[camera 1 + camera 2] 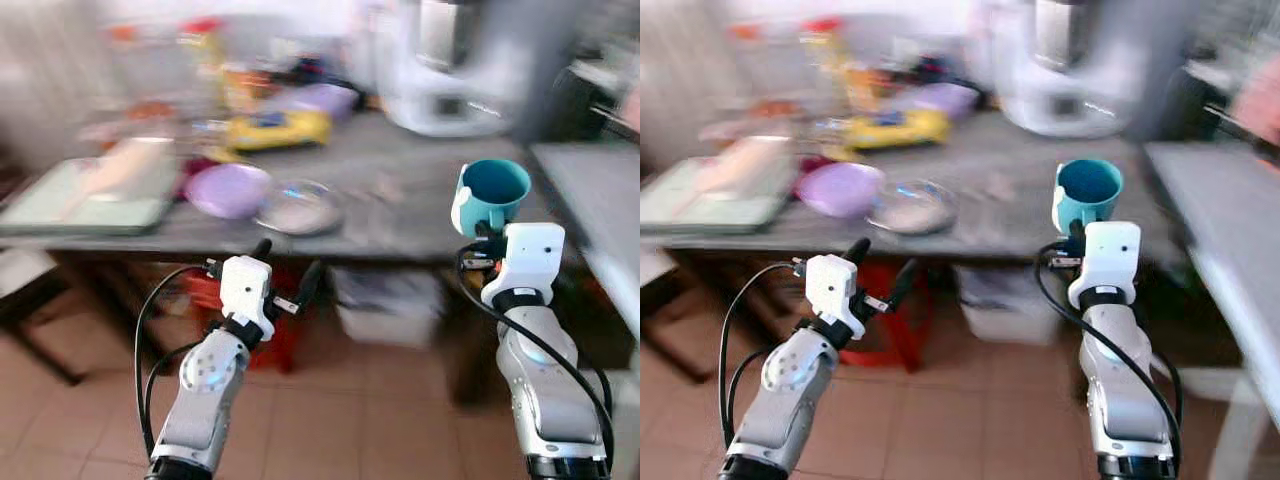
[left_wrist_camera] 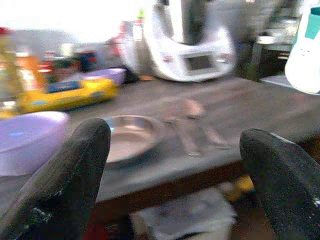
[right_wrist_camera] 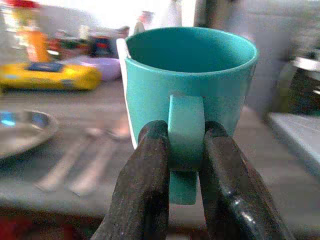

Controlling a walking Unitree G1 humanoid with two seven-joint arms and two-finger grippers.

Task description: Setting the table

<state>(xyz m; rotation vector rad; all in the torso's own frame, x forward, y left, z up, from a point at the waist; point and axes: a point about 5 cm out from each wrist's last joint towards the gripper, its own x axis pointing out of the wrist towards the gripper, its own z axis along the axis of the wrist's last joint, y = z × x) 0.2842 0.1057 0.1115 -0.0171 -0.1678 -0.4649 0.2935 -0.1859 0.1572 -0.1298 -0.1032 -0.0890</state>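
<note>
Right wrist view shows your right gripper (image 3: 185, 145) pinching the teal mug (image 3: 192, 75) by its handle, upright; the table (image 1: 420, 215) lies just ahead, the left gripper (image 1: 285, 268) spread and empty.

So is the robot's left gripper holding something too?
No, the left gripper is open with nothing between its fingers; the right gripper holds the teal mug.

1. A white kitchen appliance (image 1: 440, 90) stands at the back of the dark table (image 1: 420, 215).
2. A yellow packet (image 1: 278, 128) lies left of it, among blurred bottles (too smeared to name).
3. A pale green tray (image 1: 85, 200) sits at the table's left end.
4. A red stool (image 1: 895, 335) stands beneath, on the terracotta floor tiles (image 1: 370, 420).
5. A light storage box (image 1: 385, 305) sits under the table beside the stool.
</note>
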